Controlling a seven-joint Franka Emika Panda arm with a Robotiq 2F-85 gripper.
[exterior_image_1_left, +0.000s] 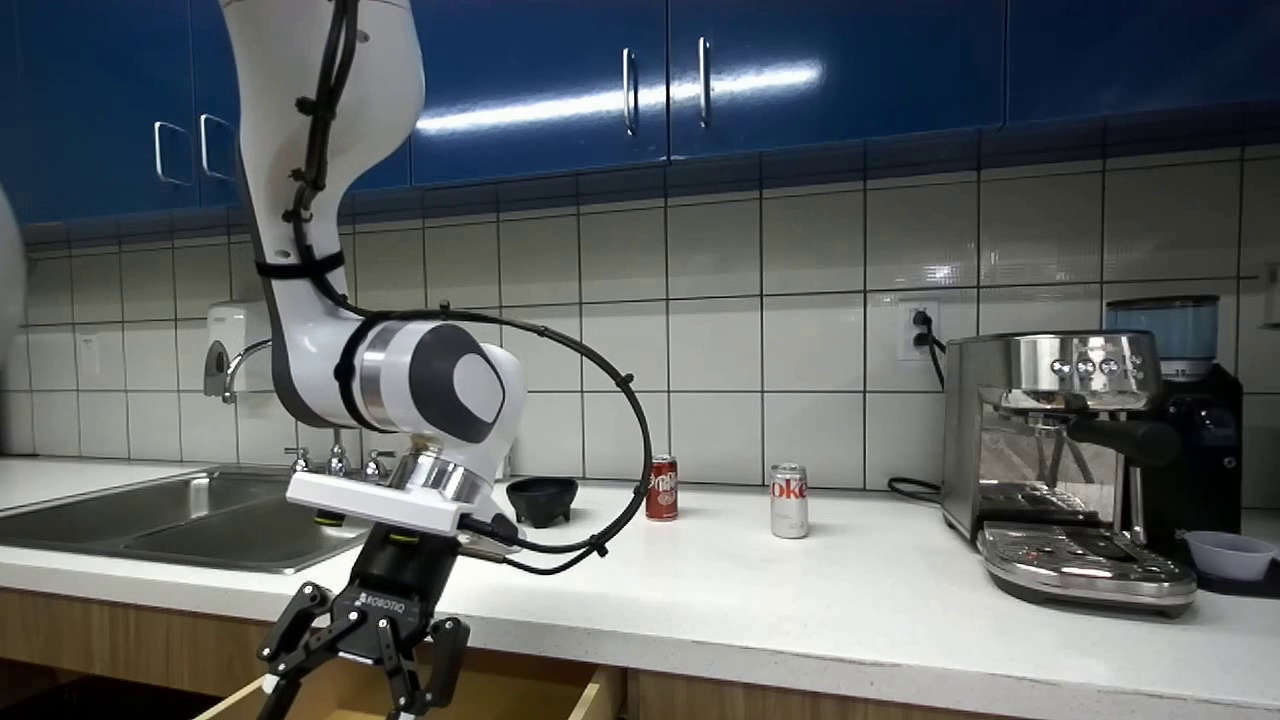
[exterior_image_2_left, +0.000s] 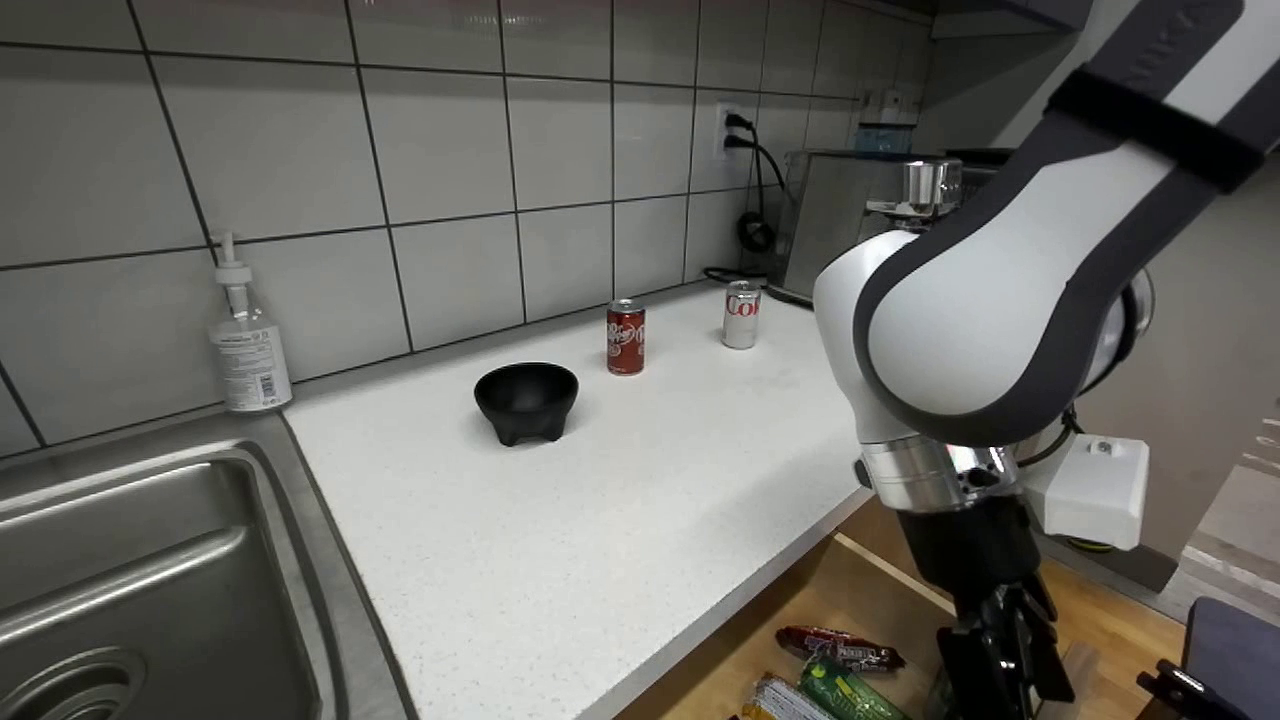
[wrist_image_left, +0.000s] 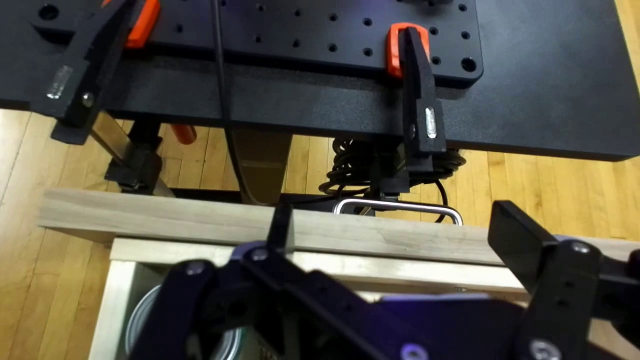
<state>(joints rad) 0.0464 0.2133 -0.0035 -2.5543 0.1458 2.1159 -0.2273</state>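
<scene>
The gripper (wrist_image_left: 397, 235) hangs with its fingers wide apart by the front of the pulled-out drawer (wrist_image_left: 160, 250) below the counter (exterior_image_2_left: 600, 510); whether they touch cannot be told. The drawer holds a dark red wrapper (exterior_image_2_left: 840, 648), a green wrapper (exterior_image_2_left: 845, 690) and a yellowish wrapper (exterior_image_2_left: 785, 700), the last two cut off in an exterior view, and a round container (wrist_image_left: 142, 312), partly hidden behind the gripper. The black bowl (exterior_image_2_left: 526, 405) on the counter has a dark, hard-to-read inside.
</scene>
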